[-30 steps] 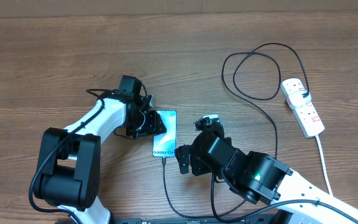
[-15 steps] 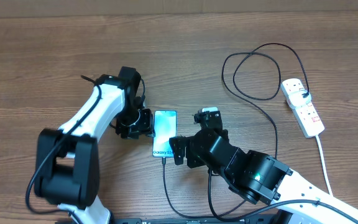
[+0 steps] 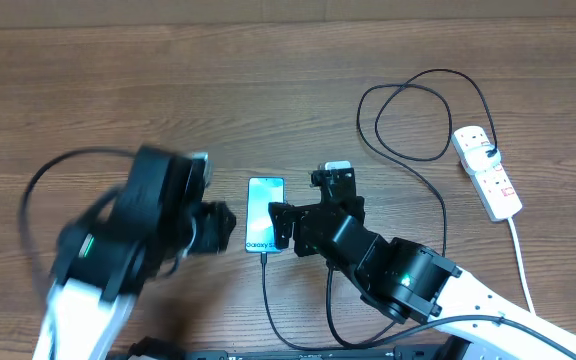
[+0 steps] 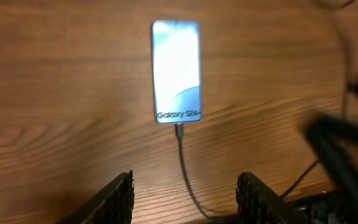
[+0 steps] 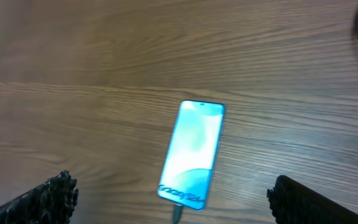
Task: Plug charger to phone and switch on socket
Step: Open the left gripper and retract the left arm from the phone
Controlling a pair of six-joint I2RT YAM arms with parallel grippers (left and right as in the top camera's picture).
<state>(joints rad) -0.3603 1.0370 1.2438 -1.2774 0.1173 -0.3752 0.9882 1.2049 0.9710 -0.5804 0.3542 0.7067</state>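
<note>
The phone (image 3: 264, 213) lies flat on the wooden table, screen up, with "Galaxy S24+" at its near short edge. It also shows in the left wrist view (image 4: 176, 70) and the right wrist view (image 5: 193, 152). The charger cable (image 3: 265, 290) has its plug tip in the phone's near edge and loops at the back right (image 3: 408, 120). The socket (image 3: 488, 172) is a white power strip at the far right with a black plug in it. My left gripper (image 4: 182, 199) is open and empty, left of the phone. My right gripper (image 5: 179, 199) is open and empty, just right of the phone.
The socket's white cord (image 3: 520, 262) runs toward the front right edge. The charger cable crosses under my right arm (image 3: 398, 275). My left arm (image 3: 118, 240) is blurred at the left.
My left gripper has let go of the phone's left side and pulled back to the left. My right gripper has moved up beside the phone. The phone stays plugged in.
</note>
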